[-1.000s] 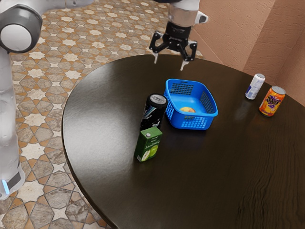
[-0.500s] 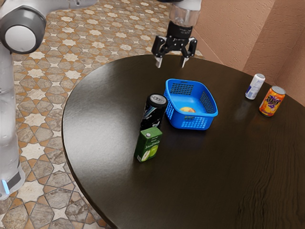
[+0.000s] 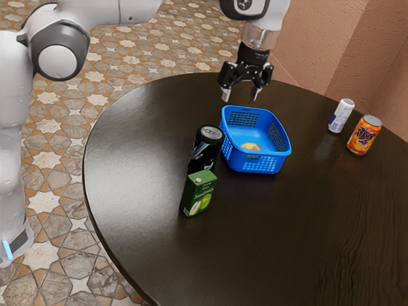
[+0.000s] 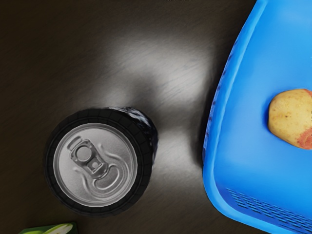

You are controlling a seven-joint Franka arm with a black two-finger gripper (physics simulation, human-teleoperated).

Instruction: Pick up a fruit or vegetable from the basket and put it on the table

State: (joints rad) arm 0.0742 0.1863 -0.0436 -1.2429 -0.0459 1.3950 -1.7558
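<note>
My hand (image 3: 241,94) hangs above the worktop (image 3: 287,236), pointing down, its two fingers parted with a clear gap and nothing between them. I judge that it is held high to clear the basket (image 3: 258,164) walls, and open so that it can straddle the fruit (image 4: 292,117). The wrist view suggests it needs to shift from the black can (image 4: 95,163) toward the fruit before lowering.

The blue basket stands upright, open at the top, so the way in is from above. The fruit, yellow with a reddish patch, lies on its floor. One blunt, rounded end faces the wall nearest the black can; the long axis seems to run from there across the basket, though I cannot see its far end in the wrist view. If so, the fingers would best close across the narrower width.

The black can is upright just beside the basket, so a low sideways move could knock it. A green carton (image 3: 199,193) stands next to that can. Well apart, toward the exterior view's right, are a white can (image 3: 342,116) and an orange can (image 3: 364,135).
</note>
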